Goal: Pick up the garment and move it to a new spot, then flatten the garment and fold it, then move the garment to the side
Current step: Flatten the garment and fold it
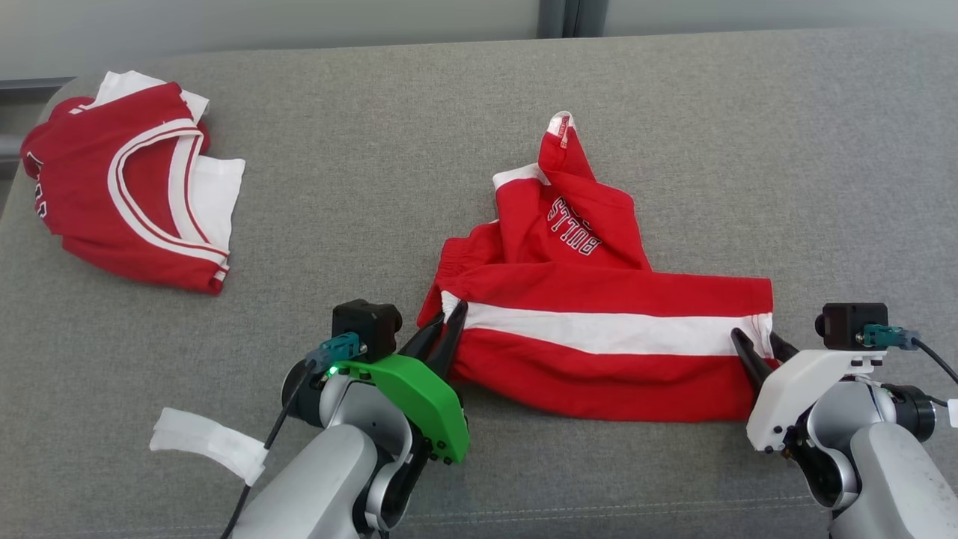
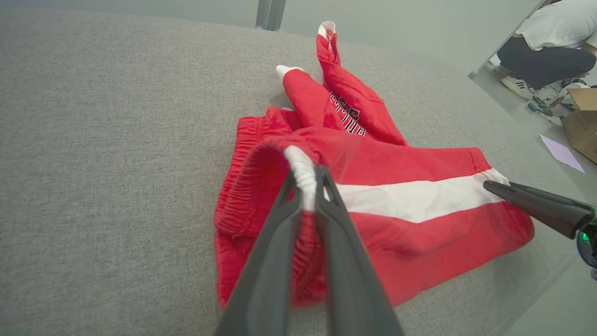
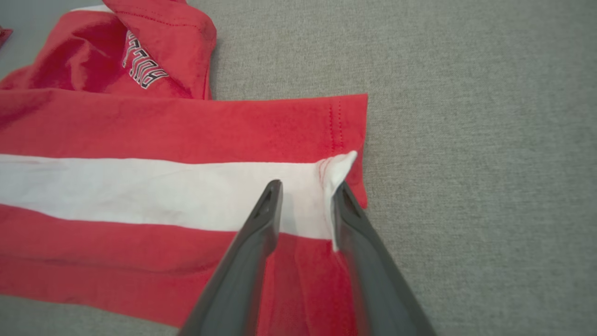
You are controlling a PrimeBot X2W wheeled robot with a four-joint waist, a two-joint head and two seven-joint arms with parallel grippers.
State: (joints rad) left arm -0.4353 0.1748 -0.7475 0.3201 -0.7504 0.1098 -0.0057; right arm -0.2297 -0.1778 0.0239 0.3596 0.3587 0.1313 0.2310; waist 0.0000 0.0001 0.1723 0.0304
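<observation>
Grey woven upholstery (image 1: 524, 97), coarse and matte, slightly cushioned, with a plain pale wall behind. On it, about mid-surface and toward my near edge, the red shorts (image 1: 599, 299) lie half spread: soft fleecy knit, one leg flat with a broad white stripe (image 1: 599, 329) running along it, the other leg bunched and peaked behind, with outlined lettering (image 1: 572, 224) on it. The left gripper (image 1: 449, 318) is clamped on the gathered, elastic waistband (image 2: 242, 177) right at the stripe end, cloth pinched up between the fingers. The right gripper (image 1: 756, 340) sits at the stitched hem (image 3: 347, 126), jaws partly apart, stripe fabric between them and a white hem corner curled against one finger; I see no firm clamp there. Risks, my judgement: the right may catch just that curled top layer, so a lift peels one ply and the leg sags or twists. If it misses, lifting on the left alone drags the whole piece into a rope. The bunched back leg will likely trail and fold under when flattened. Thick knit could slip from narrow smooth fingertips. A red and white jersey (image 1: 127, 187) lies well apart at far left, so the move aside shouldn't land on it.
</observation>
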